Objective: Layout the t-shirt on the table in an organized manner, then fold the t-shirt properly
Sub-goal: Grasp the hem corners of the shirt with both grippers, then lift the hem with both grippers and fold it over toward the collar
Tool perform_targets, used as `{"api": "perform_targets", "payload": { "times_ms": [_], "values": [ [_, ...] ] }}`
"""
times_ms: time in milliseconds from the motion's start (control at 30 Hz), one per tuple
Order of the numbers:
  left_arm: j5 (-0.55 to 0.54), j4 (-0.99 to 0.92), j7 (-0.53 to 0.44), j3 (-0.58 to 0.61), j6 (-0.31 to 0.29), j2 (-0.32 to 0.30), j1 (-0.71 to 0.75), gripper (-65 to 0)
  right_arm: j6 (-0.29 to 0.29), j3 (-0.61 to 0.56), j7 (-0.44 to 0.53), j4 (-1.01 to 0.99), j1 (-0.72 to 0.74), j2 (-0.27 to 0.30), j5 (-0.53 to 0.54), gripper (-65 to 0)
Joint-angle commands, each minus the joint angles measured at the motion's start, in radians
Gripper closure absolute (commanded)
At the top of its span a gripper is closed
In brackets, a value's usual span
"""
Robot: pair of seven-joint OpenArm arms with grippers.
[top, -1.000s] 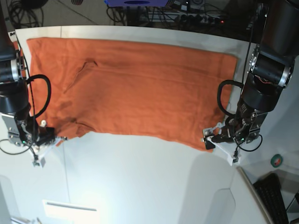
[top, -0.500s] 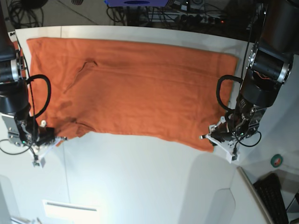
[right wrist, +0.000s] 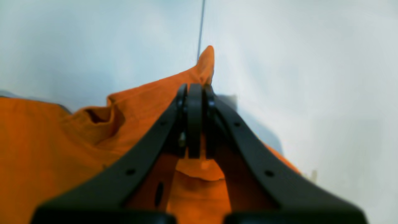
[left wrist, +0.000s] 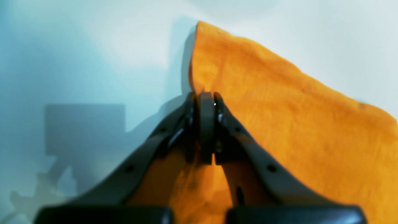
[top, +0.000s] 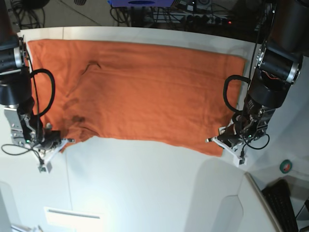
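Left tool (left wrist: 206, 102), wrist view: jaws clenched on the near corner of the t-shirt (left wrist: 279, 118), orange cloth bunched between the pads and rising in a peak beyond the tips. Bite looks shallow, close to the edge; I judge a slow, low lift is needed or the corner will slip out. White worktop (left wrist: 93, 62) lies bare to one side.

Right tool (right wrist: 195, 90), wrist view: likewise clamped on its corner of the shirt, a tongue of fabric poking out past the tips beside the dark seam line (right wrist: 201, 28). A puckered fold sits just off the jaw; I should draw outward to pull it flat before carrying anything over.

Base view: shirt spread wide across the far half of the worktop, both tools gripping the two near corners, well apart. Near hem sags unevenly between them. Best done, I think, by moving both arms together at matched height and pace, keeping the hem taut, so the fold lands square on the far edge.
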Motion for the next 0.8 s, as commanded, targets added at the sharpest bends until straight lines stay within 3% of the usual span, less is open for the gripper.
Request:
{"api": "perform_targets", "payload": {
  "times_ms": [0, 167, 333, 633, 767],
  "values": [
    [0.004, 0.024, 0.05, 0.001, -0.005, -0.003, -0.006, 0.0, 0.001, 0.004, 0.017, 0.036, 0.017, 0.016, 0.005, 0.0],
    [0.001, 0.136, 0.053, 0.001, -0.005, -0.033, 0.042, 0.0, 0.001, 0.103, 0.014, 0.153, -0.049, 0.039, 0.002, 0.0],
    [0.001, 0.173, 0.055, 0.001, -0.005, -0.048, 0.069, 0.0, 0.004, 0.202, -0.075, 0.34, -0.143, 0.061, -0.001, 0.0],
    [0.001, 0.311, 0.055, -0.005, -0.005, -0.091, 0.143, 0.0, 0.004, 0.282, -0.149, 0.618, -0.327, 0.058, -0.001, 0.0],
    [0.003, 0.377, 0.056, -0.14, -0.005, -0.092, 0.206, 0.0, 0.004, 0.282, -0.154, 0.676, -0.385, 0.056, -0.001, 0.0]
  ]
}}
